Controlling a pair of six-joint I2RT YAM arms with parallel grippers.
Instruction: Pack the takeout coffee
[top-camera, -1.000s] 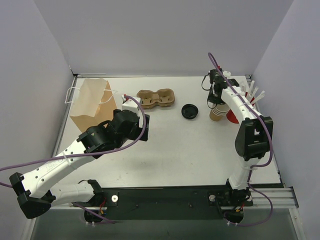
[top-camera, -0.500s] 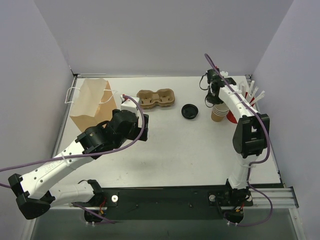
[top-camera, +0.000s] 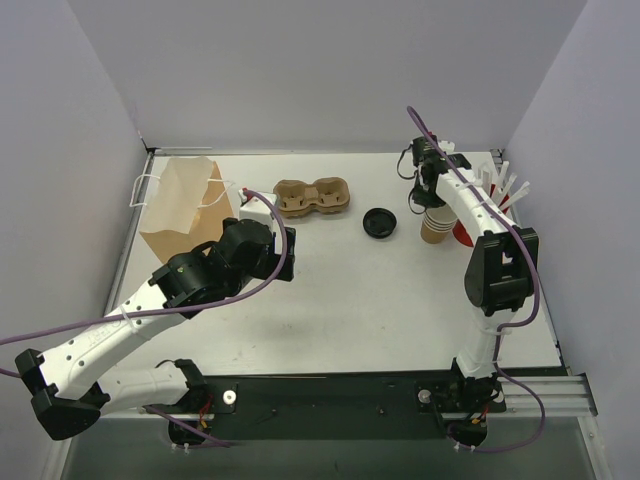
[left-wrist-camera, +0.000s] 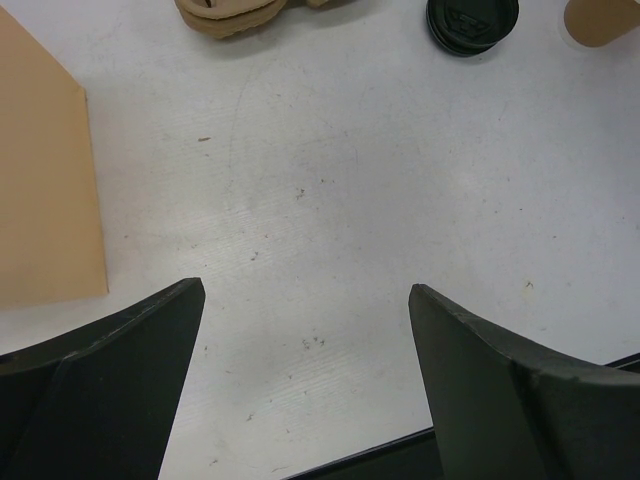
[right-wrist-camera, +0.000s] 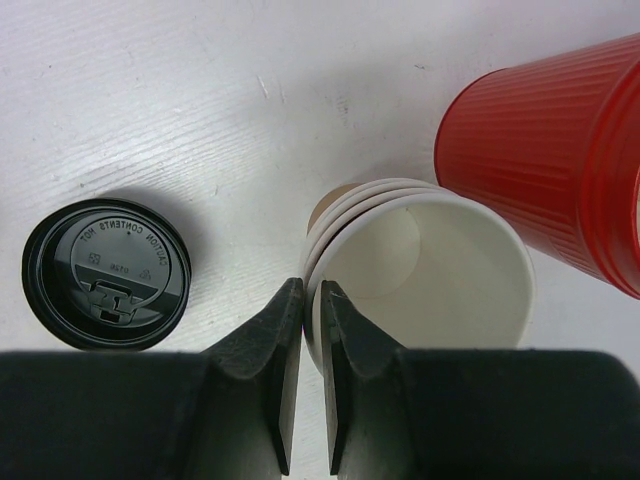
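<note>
No lidded takeout coffee is in view. A stack of unlidded tan paper cups (top-camera: 434, 226) (right-wrist-camera: 420, 270) stands at the back right. A black lid (top-camera: 379, 221) (right-wrist-camera: 107, 272) lies alone on the table to its left. My right gripper (top-camera: 428, 196) (right-wrist-camera: 311, 290) comes down on the stack. It is shut on the top cup's rim, one finger inside the cup and one outside. My left gripper (left-wrist-camera: 305, 290) (top-camera: 258, 228) hovers open over bare table, beside the brown paper bag (top-camera: 180, 205) (left-wrist-camera: 40, 180).
A red ribbed cup (right-wrist-camera: 560, 150) (top-camera: 468, 230) holding white sticks stands right against the cup stack. A brown pulp cup carrier (top-camera: 313, 194) (left-wrist-camera: 230, 12) lies at the back middle. Grey walls close in the table on three sides.
My right arm has shifted slightly left over the cup stack, its jaws still at the top cup's rim. The left arm has barely moved.
</note>
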